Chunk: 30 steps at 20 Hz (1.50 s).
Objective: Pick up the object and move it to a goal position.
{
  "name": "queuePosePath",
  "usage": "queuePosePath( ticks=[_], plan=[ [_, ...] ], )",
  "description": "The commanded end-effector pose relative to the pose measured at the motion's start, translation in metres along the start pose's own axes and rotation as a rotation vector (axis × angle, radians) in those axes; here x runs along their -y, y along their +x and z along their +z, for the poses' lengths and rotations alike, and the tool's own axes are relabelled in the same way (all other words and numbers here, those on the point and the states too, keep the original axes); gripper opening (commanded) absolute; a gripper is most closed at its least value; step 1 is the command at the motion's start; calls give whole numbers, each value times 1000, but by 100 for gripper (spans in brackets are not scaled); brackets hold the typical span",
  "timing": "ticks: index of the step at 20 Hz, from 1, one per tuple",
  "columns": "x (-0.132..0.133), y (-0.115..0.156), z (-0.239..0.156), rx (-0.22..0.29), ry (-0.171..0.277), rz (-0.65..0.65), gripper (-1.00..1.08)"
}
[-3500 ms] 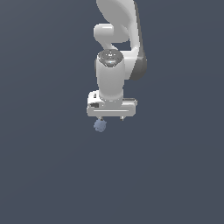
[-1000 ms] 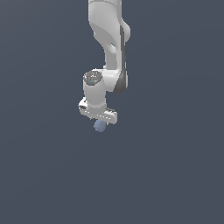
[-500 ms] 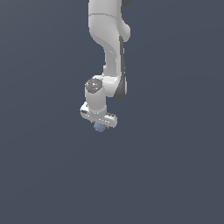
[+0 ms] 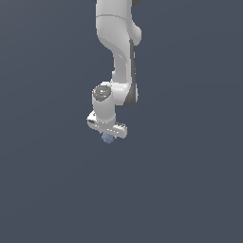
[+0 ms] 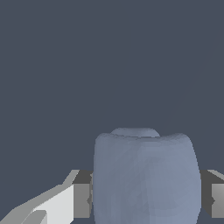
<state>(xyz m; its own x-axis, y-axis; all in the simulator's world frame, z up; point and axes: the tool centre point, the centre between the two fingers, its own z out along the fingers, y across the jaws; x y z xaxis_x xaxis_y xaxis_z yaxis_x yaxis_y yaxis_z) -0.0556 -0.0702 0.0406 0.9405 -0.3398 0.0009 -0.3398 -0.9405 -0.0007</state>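
Pincer (image 4: pixel 107 137) clamps lumpy blue-grey object (image 5: pixel 144 177).

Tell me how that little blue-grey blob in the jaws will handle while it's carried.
The blob looks rounded and lumpy, so it would probably roll if released. It is far smaller than the gripper, so it is likely light. In the wrist view the jaws press its bulging sides; it could slip or twist, though its surface grip can't be judged.
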Motion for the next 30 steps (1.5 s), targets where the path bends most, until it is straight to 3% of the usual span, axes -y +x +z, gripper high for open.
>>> queuePosePath(
  ticks=[1,8,14,30],
  plan=[
    [0,0,0,0,0,0,-100],
    [9,-7,-10,0,0,0,-100],
    [32,-24,-35,0,0,0,-100],
    [147,-105,-160,-1,-3,1,-100]
  ],
)
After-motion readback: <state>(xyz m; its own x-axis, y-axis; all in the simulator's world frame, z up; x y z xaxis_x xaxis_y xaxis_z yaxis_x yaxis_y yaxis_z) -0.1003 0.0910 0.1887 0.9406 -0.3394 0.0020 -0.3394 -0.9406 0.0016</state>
